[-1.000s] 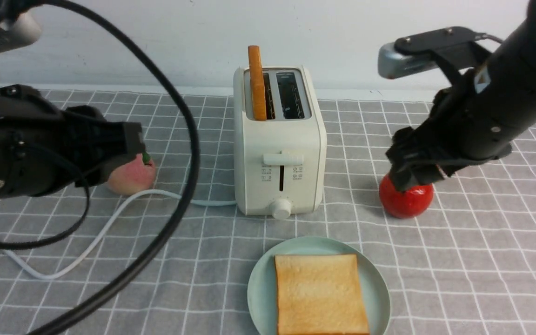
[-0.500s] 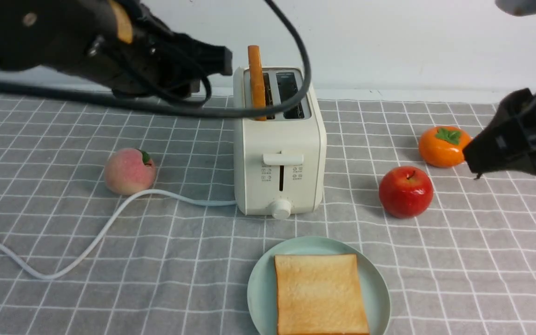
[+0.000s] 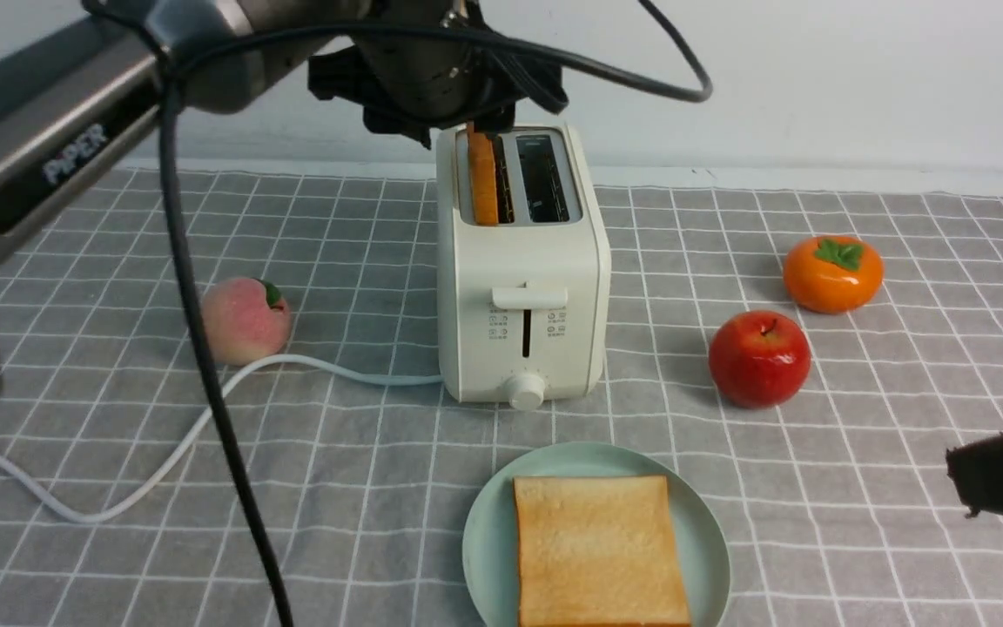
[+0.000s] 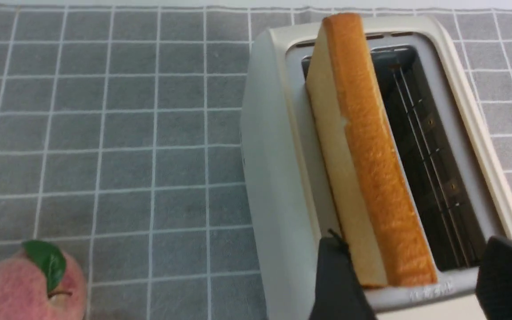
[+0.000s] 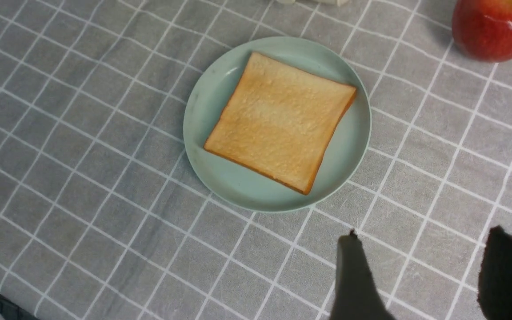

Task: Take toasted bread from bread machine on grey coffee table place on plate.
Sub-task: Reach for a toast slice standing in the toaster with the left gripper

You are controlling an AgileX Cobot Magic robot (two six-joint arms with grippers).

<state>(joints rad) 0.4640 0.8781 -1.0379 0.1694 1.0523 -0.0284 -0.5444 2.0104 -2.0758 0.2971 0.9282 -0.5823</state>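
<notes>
The cream bread machine (image 3: pixel 523 261) stands mid-way back on the grey coffee table (image 3: pixel 858 522). One slice of toasted bread (image 3: pixel 484 178) stands on edge in its left slot (image 4: pixel 367 146); the right slot is bare. My left gripper (image 3: pixel 467 113) hovers over the back of the toaster, open, its fingers (image 4: pixel 340 280) straddling the slice's end without clamping it. A second toasted slice (image 3: pixel 602 549) lies flat on the mint plate (image 3: pixel 488 540) at the front. My right gripper (image 3: pixel 1002 475) hangs open and holds nothing, low at the right, beside the plate (image 5: pixel 202 111).
A peach (image 3: pixel 243 320) sits left of the toaster, with the white cord (image 3: pixel 162 461) curving past it. A red apple (image 3: pixel 759 359) and an orange persimmon (image 3: pixel 832 274) lie to the right. The left arm's black cable (image 3: pixel 205 366) hangs across the left side. A wall runs behind.
The left arm swung from the left side up and over the toaster, and its jaws widened. The right arm drew back from the apple to the front right edge.
</notes>
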